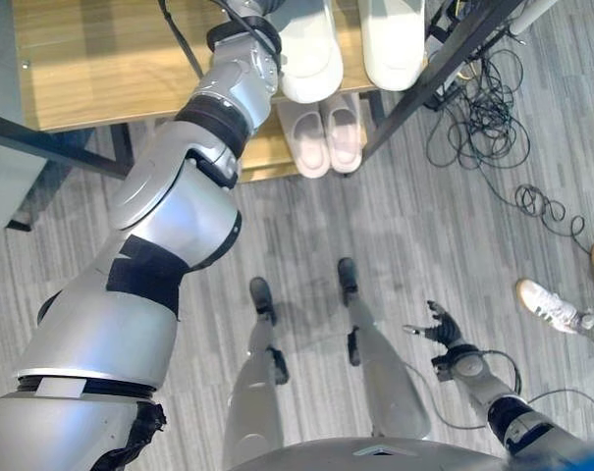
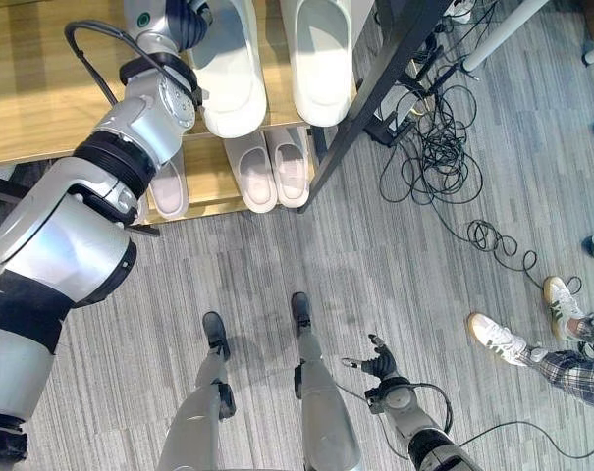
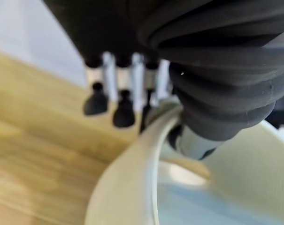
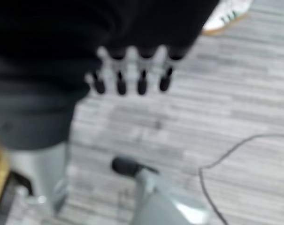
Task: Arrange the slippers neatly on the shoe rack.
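Left hand (image 3: 132, 89) pinching slipper (image 3: 127, 187) rim

Two large white slippers (image 2: 316, 59) are seen on the shoe rack's (image 2: 41, 88) upper shelf, three smaller pale slippers (image 2: 289, 165) on its lower shelf, and two hands.

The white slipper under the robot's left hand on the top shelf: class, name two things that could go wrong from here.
1. The left hand grips the white slipper by its rim alone, thumb inside, so it might twist or slip on release.
2. The slipper's heel sticks out past the top shelf's front edge; a nudge could tip it towards the pink slippers on the shelf below.
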